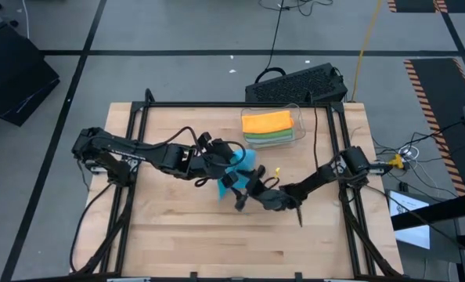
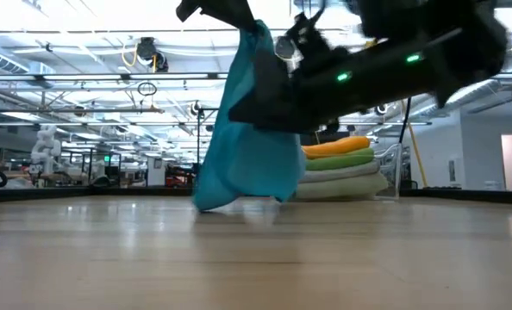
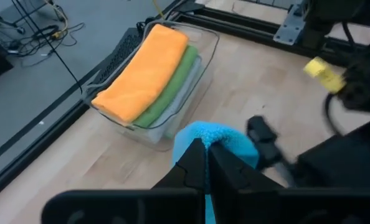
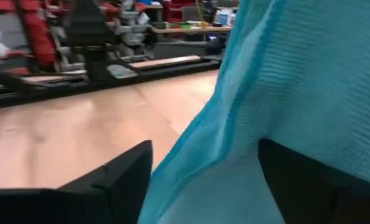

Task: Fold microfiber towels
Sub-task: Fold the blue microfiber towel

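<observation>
A blue microfiber towel hangs over the middle of the table; it also shows in the low view. My left gripper is shut on its top. My right gripper is open, level with the hanging cloth, with one finger on each side of it. Folded orange, green and pale towels are stacked in a clear bin at the table's far side. My left gripper pinches the blue towel's bunched top between its two fingers. Whether this is an edge or a fold, I cannot tell. The towel hangs slack below the fingers, and its lower end reaches the table top. My right gripper's fingers stand on both sides of the hanging cloth; whether they touch it, I cannot tell.
The clear bin with the stacked towels stands near the far edge, right of centre. A black case with a handle lies beyond the table's far edge. A metal frame runs round the table. Bare wood lies toward the near edge.
</observation>
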